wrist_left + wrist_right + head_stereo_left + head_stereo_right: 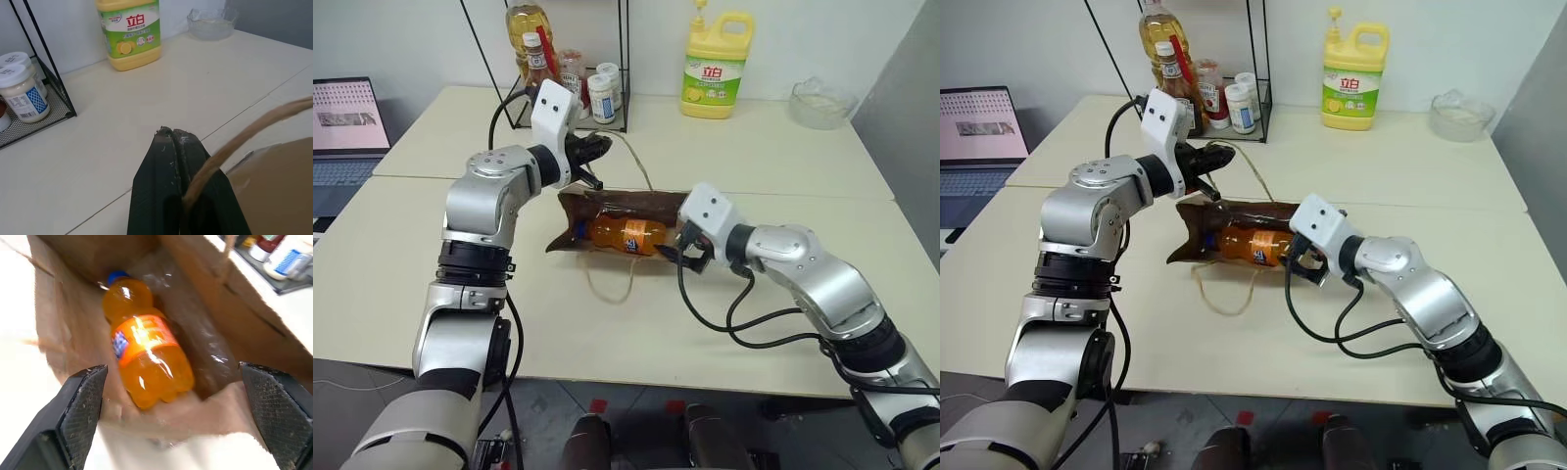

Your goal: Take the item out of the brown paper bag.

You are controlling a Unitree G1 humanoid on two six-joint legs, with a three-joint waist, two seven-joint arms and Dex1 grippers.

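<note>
Right gripper (171, 416) at bag mouth, jaws spread wide, holding nothing, lined up to reach in. Orange bottle (626, 236) lies inside brown paper bag (570, 225) on table (783, 176), long axis left-right, blue cap pointing left into bag. Farther: left gripper (592, 149) clamped on rope handle (244, 134), likely keeping the mouth up.

Orange bottle (1252, 245) inside brown paper bag (1197, 232), right pincer (1302, 266) alongside.
</note>
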